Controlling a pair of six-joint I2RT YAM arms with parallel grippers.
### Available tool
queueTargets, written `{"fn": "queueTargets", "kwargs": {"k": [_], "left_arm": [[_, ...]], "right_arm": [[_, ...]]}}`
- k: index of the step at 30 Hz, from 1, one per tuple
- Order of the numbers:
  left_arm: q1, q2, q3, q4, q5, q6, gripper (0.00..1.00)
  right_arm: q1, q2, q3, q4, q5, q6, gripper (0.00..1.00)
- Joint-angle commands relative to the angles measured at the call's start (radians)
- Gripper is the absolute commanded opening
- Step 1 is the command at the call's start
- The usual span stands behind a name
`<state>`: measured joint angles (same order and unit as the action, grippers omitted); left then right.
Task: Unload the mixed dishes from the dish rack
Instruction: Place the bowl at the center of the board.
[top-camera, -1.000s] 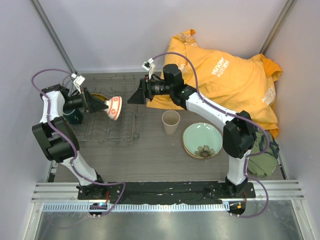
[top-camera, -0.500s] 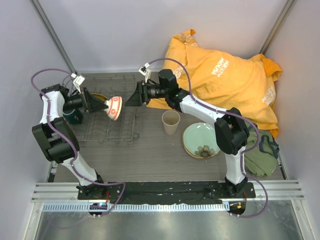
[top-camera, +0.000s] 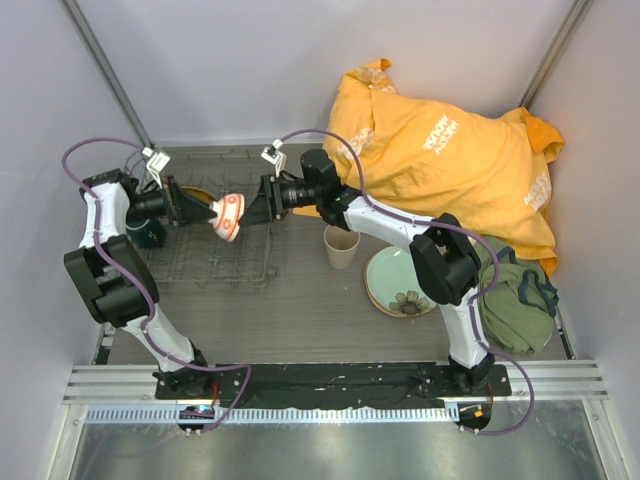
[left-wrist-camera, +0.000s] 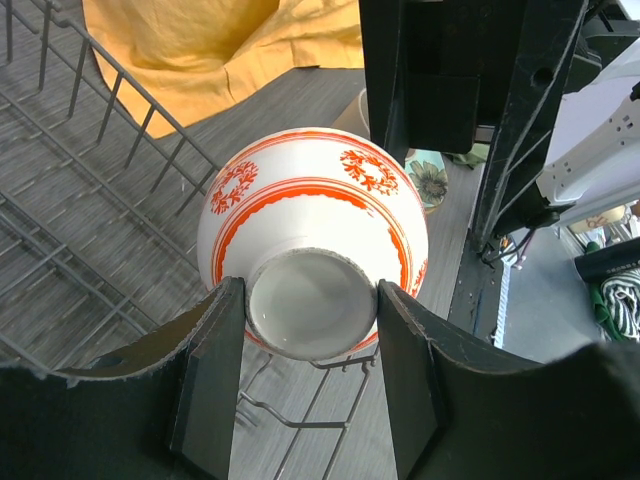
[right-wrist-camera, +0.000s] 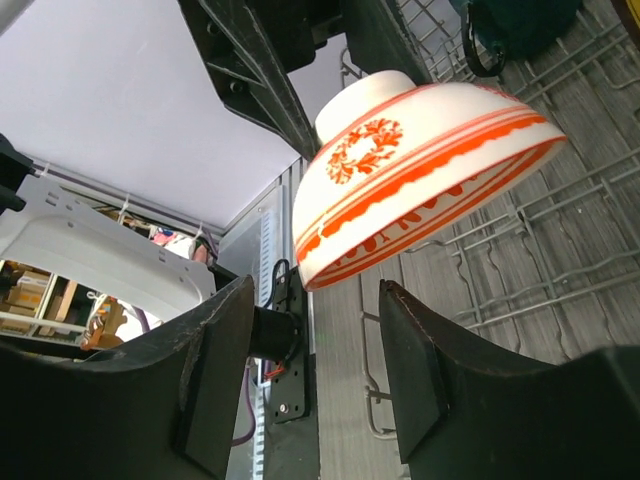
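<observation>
My left gripper (top-camera: 207, 211) is shut on the foot of the small white-and-red bowl (top-camera: 229, 216) and holds it tilted above the dish rack (top-camera: 215, 262). In the left wrist view the fingers (left-wrist-camera: 208, 372) clamp the bowl's base (left-wrist-camera: 312, 222). My right gripper (top-camera: 259, 200) is open, right beside the bowl's rim. In the right wrist view the bowl (right-wrist-camera: 420, 170) hangs just ahead of the open gripper (right-wrist-camera: 315, 305). The dark green mug (top-camera: 150, 233) and the yellow patterned plate (top-camera: 200, 196) sit in the rack. The beige cup (top-camera: 342, 244) and the pale green plate (top-camera: 404, 282) stand on the table.
An orange cloth (top-camera: 450, 150) is heaped at the back right. A green cloth (top-camera: 520, 305) lies at the right edge. Rack wires (left-wrist-camera: 80, 200) run under the bowl. The mug (right-wrist-camera: 520, 25) shows behind the bowl in the right wrist view.
My right gripper has moved left, from beside the orange cloth up to the bowl's rim. The left gripper and the bowl have stayed in place.
</observation>
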<state>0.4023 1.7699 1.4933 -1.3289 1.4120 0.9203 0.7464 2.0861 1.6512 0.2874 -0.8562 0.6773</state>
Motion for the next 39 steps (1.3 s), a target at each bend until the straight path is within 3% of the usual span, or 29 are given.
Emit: {"fn": "queueTargets", "kwargs": {"k": [1,11,21,29,31,33,36,38,39], "left_arm": [[0.006,-0.059,0.001,-0.332,0.143,0.020,0.00],[0.006,-0.066,-0.010,-0.332,0.140,0.032,0.00],[0.007,-0.070,-0.019,-0.332,0.137,0.037,0.00],[0.006,-0.064,-0.030,-0.334,0.128,0.051,0.00],[0.006,-0.064,-0.031,-0.332,0.123,0.052,0.03],[0.007,-0.070,-0.036,-0.334,0.125,0.057,0.28],[0.007,-0.081,-0.039,-0.332,0.123,0.060,0.48],[0.013,-0.086,-0.042,-0.334,0.127,0.060,0.54],[0.016,-0.090,-0.044,-0.332,0.130,0.058,0.64]], "right_arm": [[0.010,-0.003,0.071,0.075,-0.029,0.028,0.57],[0.039,0.057,0.162,0.052,-0.043,0.039,0.49],[0.045,0.091,0.222,0.027,-0.052,0.041,0.28],[0.044,0.088,0.243,-0.001,-0.053,0.025,0.03],[0.044,0.080,0.245,-0.016,-0.053,0.015,0.01],[0.044,0.069,0.240,-0.030,-0.053,0.001,0.01],[0.041,0.057,0.225,-0.034,-0.058,-0.008,0.01],[0.036,0.043,0.214,-0.030,-0.063,-0.010,0.01],[0.033,0.039,0.205,-0.025,-0.064,-0.009,0.01]]}}
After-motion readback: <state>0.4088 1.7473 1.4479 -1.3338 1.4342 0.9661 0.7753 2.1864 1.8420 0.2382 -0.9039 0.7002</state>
